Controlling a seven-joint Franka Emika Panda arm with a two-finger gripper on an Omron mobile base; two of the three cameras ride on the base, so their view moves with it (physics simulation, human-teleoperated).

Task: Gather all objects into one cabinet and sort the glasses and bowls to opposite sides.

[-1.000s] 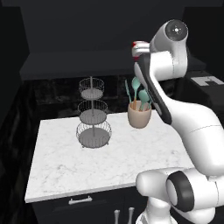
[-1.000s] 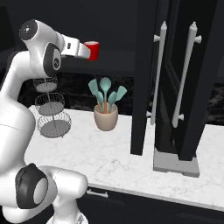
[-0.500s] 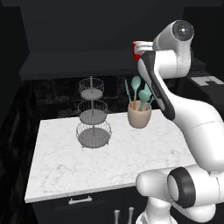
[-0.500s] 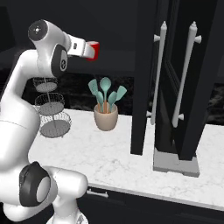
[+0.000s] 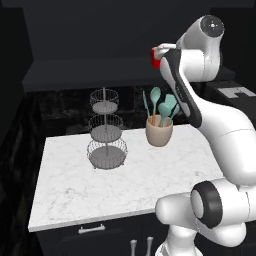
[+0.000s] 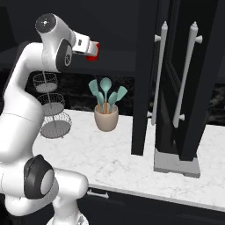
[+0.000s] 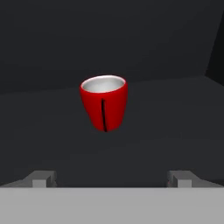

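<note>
We see 1 glossy red cup (image 7: 104,101) in the hand view, upright with a slight tilt, its rim pale and its inside light grey, and 1 thin dark vertical line running down its near wall. It sits on a dark surface against a dark back wall, ahead of the pincer (image 7: 111,178), whose 2 finger tips (image 7: 41,178) stand wide apart at the bottom of that view with nothing between them: the pincer is open and apart from the cup.

In the left base view the cup (image 5: 156,57) shows as a small red patch just beyond the white hand, high above the counter (image 5: 65,185); most of it is covered by the arm. In the right base view the cup (image 6: 92,51) again appears just past the hand, partly cut by it.

On the white marbled counter we note a 3-tier wire stand (image 5: 106,132) and a beige pot of teal utensils (image 5: 159,129). In the right base view a black cabinet (image 6: 193,79) with 2 long silver bar handles (image 6: 159,74) rises at the right.

The recess around the cup is dark grey, and we can make out its back and right edges. The cabinet's top is cut off by the frame.
</note>
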